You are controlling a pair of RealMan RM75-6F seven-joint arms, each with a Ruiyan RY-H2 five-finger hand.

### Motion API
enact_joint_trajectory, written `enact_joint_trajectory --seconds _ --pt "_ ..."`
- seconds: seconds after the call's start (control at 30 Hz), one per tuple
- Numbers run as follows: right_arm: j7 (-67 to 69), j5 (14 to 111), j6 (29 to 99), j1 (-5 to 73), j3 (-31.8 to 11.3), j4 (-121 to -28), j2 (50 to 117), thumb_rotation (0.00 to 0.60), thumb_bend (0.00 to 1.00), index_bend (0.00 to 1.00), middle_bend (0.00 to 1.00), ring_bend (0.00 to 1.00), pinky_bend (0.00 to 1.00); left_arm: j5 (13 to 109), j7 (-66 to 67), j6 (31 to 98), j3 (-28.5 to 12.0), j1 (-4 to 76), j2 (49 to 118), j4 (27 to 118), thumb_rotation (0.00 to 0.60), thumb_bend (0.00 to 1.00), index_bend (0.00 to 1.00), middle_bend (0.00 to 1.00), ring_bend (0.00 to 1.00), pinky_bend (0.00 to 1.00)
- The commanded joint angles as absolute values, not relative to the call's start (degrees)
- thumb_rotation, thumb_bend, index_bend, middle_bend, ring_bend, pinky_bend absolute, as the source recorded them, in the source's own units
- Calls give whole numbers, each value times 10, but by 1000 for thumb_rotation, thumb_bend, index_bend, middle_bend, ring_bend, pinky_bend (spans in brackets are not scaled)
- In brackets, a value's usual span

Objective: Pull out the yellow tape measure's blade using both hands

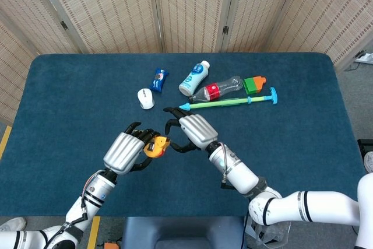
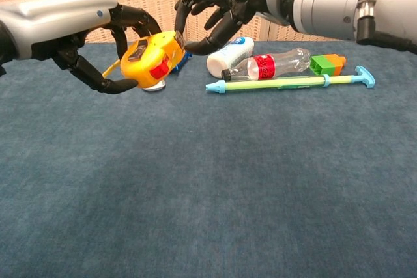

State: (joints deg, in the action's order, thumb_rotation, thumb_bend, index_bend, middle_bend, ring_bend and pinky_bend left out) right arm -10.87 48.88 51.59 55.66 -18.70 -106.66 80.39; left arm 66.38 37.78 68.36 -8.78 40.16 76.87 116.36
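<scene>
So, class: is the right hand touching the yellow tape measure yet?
Touching. In the chest view the right hand has its fingertips at the front edge of the yellow tape measure with no visible gap, while the left hand holds it.

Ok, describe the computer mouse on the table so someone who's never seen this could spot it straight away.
Start at the blue table and find the cluster of items toward its far middle. The mouse lies at that cluster's left end, just in front of a small blue packet. It is the only plain white, rounded oval there; the white bottle nearby is longer and carries a blue label.
</scene>
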Motion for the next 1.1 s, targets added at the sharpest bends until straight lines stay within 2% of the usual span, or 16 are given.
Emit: enact_joint_trajectory --seconds 0.03,1.1 --pt "-108 489 517 558 -186 -1065 806 600 370 439 120 84 150 664 379 685 -88 402 769 1163 600 388 459 488 428 176" --pt "-96 478 516 567 -177 -1055 809 600 369 600 142 107 150 663 382 689 -79 404 779 1143 600 388 459 488 427 167"
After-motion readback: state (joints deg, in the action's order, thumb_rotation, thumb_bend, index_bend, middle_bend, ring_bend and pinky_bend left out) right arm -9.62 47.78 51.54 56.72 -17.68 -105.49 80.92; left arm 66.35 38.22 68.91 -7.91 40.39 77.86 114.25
